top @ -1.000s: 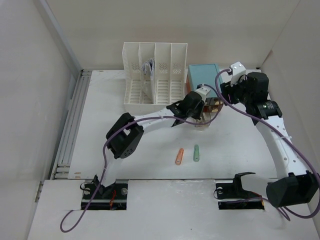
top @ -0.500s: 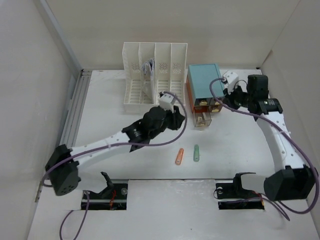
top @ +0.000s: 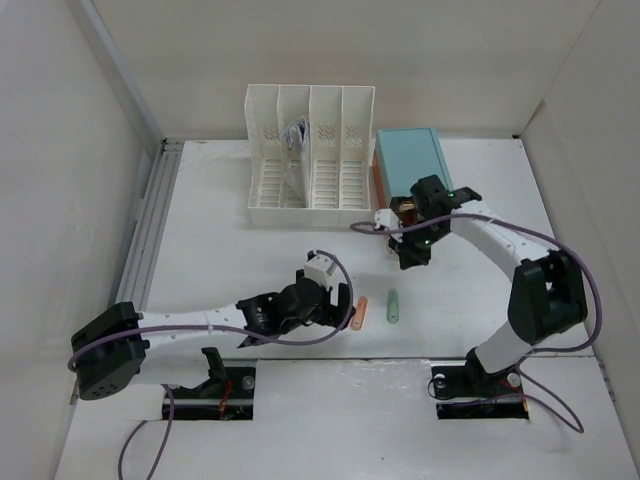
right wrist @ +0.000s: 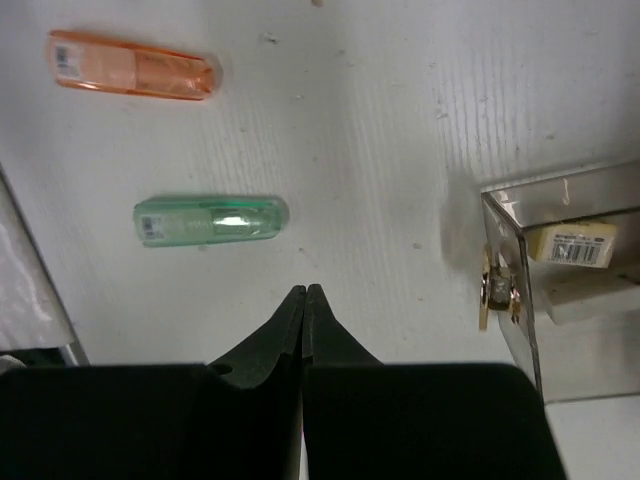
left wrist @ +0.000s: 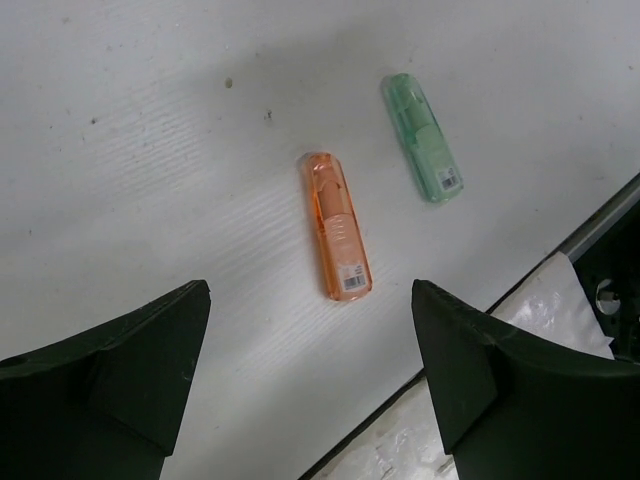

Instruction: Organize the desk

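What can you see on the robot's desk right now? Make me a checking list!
Surface: white desk, a few small dark specks.
Job's things: orange marker and green marker lie side by side, not touching.
Clutter: white file rack; teal-topped drawer box with a clear drawer pulled out.
Claws: left claw open above the orange marker; right claw shut, empty, near the green marker.
Cables: purple cable runs along each arm.
Surroundings: white walls; ridged metal rail.

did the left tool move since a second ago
Yes. The left tool came away from the teal drawer box toward the near edge, now beside the orange marker.
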`<state>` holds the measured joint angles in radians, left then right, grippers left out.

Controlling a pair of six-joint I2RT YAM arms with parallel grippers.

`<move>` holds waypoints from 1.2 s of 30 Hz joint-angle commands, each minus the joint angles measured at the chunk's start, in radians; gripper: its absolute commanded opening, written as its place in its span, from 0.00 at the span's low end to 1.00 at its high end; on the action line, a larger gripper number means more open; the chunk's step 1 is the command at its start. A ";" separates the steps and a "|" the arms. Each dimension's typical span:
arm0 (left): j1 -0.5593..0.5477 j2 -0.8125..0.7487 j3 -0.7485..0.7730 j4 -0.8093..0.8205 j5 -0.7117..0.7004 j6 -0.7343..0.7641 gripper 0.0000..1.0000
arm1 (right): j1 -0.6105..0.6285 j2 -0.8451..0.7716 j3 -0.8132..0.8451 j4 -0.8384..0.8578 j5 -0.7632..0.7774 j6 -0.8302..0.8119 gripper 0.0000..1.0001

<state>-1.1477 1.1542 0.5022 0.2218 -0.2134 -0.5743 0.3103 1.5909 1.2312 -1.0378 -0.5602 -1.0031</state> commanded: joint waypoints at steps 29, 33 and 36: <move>-0.075 -0.179 -0.166 0.108 -0.078 -0.133 0.81 | 0.210 0.224 -0.024 0.826 1.089 0.359 0.00; -0.075 -0.148 -0.166 0.117 -0.078 -0.133 0.81 | 0.220 0.037 -0.110 0.751 0.863 0.359 0.00; -0.084 -0.123 -0.156 0.135 -0.078 -0.124 0.81 | 0.159 -0.127 -0.137 0.682 0.697 0.467 0.49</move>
<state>-1.2232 1.0195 0.3401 0.3073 -0.2745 -0.6971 0.5133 1.6241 1.0824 -0.3454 0.3054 -0.6090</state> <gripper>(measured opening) 0.804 0.396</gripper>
